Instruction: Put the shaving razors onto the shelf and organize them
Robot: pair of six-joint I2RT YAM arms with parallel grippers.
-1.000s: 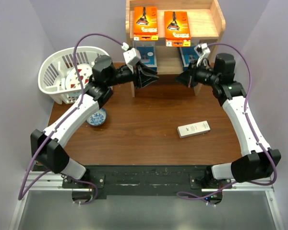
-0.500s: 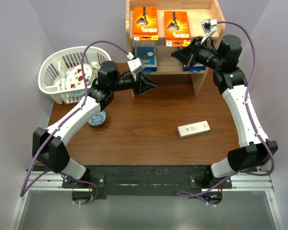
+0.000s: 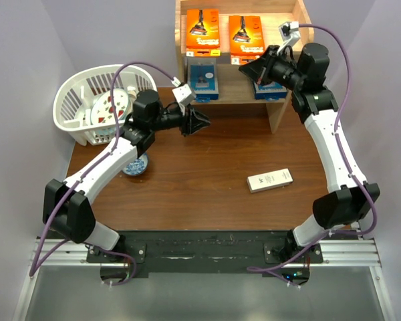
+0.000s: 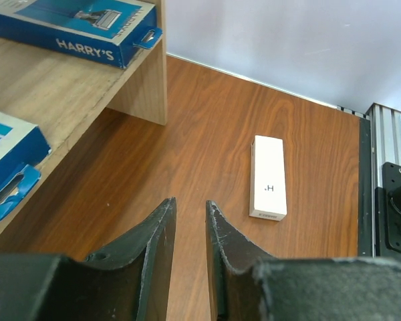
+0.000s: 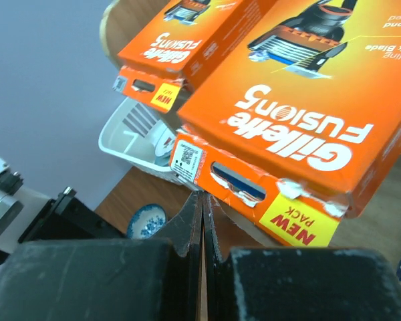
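Observation:
The pine shelf (image 3: 279, 112) stands at the table's back. Two orange Gillette razor packs (image 3: 202, 31) (image 3: 246, 35) lie on its top tier, and two blue Harry's packs (image 3: 203, 79) (image 3: 264, 88) lie on the lower tier. A white razor box (image 3: 270, 180) lies on the table at the right; it also shows in the left wrist view (image 4: 268, 176). My left gripper (image 3: 202, 122) (image 4: 190, 202) is narrowly open and empty, in front of the shelf's left post. My right gripper (image 3: 247, 69) (image 5: 202, 194) is shut and empty, with its tips at the near edge of the right orange pack (image 5: 307, 100).
A white slotted basket (image 3: 70, 103) holding a plate stands at the back left. A small blue-patterned bowl (image 3: 134, 164) sits under the left arm. The blue pack (image 4: 73, 27) and the shelf board (image 4: 67, 87) lie beyond the left gripper.
My right gripper rose from the lower tier to the top tier's front edge. My left gripper sank lower and its jaws narrowed.

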